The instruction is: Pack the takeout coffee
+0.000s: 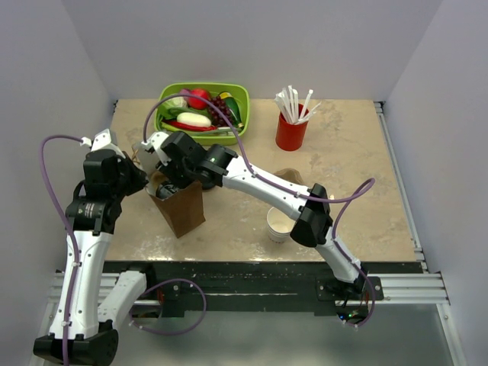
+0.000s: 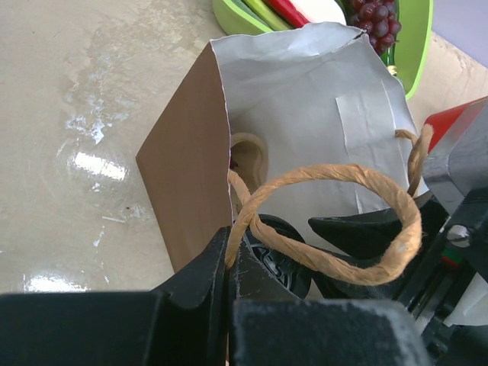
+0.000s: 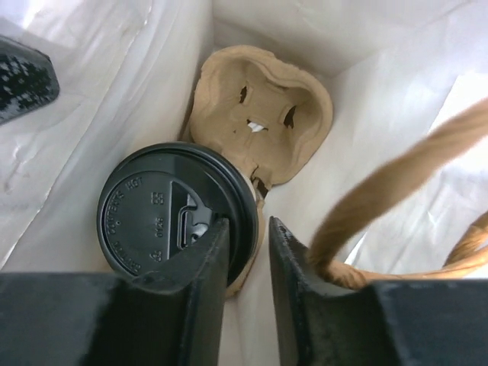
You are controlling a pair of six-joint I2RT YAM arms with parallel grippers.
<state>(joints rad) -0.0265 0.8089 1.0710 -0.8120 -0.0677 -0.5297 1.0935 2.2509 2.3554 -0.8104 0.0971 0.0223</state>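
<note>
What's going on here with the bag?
The left gripper is shut on the rim of the brown paper bag, holding its mouth open. The right gripper is down inside the bag, fingers slightly apart around the lid rim of the takeout coffee. The cup appears seated in one pocket of a cardboard carrier at the bottom. The other pocket in view is empty.
</note>
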